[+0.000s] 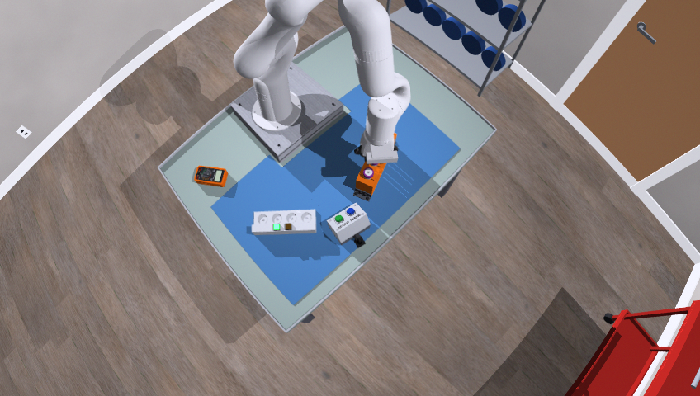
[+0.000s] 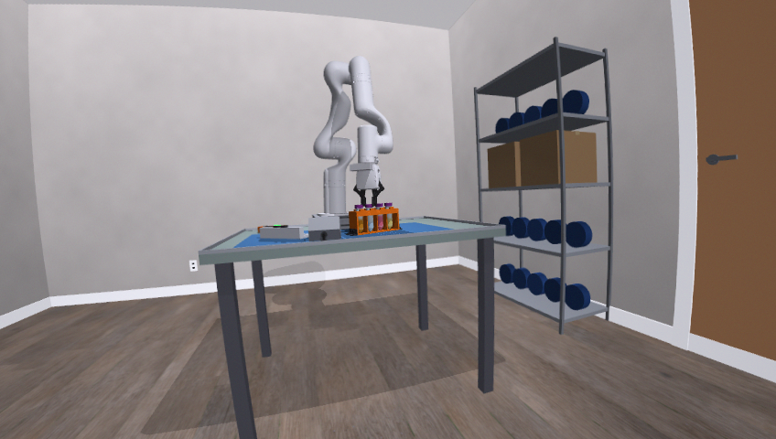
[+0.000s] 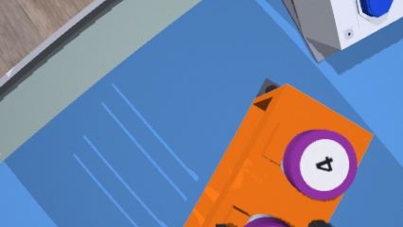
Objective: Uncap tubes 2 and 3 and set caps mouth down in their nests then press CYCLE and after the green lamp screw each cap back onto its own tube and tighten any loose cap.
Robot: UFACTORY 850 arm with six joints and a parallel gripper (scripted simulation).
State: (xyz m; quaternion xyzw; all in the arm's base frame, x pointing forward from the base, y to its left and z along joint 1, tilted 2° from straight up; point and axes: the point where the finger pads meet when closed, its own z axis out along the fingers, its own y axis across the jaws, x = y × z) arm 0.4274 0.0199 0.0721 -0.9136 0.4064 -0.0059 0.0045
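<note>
Cap 4 (image 1: 368,172) (image 3: 324,165) beside the tool (image 1: 376,163) (image 2: 368,202) (image 3: 268,226).
</note>
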